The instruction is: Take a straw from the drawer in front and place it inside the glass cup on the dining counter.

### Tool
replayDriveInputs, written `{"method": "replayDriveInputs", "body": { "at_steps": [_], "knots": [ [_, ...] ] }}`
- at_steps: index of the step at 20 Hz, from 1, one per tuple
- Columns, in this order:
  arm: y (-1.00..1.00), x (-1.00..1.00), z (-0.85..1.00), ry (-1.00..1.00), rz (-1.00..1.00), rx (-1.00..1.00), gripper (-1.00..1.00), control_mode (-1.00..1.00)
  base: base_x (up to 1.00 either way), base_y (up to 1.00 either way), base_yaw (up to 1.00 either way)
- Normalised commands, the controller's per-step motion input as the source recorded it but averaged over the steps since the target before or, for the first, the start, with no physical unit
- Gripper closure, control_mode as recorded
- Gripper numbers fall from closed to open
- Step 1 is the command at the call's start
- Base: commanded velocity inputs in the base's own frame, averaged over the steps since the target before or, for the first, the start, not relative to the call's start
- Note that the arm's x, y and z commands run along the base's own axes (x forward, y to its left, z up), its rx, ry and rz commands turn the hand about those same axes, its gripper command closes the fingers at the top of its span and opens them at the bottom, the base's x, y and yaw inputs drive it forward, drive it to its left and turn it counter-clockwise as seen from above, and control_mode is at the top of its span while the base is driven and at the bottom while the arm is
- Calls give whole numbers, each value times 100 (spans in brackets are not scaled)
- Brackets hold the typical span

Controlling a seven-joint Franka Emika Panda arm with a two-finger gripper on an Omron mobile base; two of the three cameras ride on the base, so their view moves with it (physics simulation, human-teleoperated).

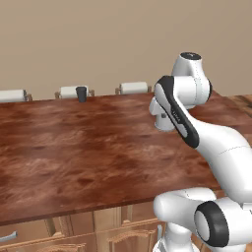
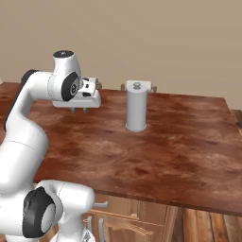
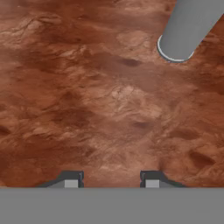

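The end effector (image 3: pixel 112 179) hangs above the bench (image 1: pixel 74 157), well in from its edges — fingers parted, nothing between them; the glass cup (image 1: pixel 81 94) stands at the far edge; a paper towel roll (image 2: pixel 136 107) stands upright nearer the middle.

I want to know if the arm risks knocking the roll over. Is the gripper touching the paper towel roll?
Apart. The right base view shows bare counter between the gripper and the paper towel roll.
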Motion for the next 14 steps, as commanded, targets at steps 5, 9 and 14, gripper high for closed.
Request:
{"method": "replayDriveInputs", "body": {
  "at_steps": [5,9,14],
  "knots": [
    [-1,-4,0,0,0,0,-100,-100,0,0,0],
    [-7,-35,0,-2,0,0,-100,-100,0,0,0],
    [-3,-51,-13,-1,-1,0,-100,-100,0,0,0]
  ]
}}
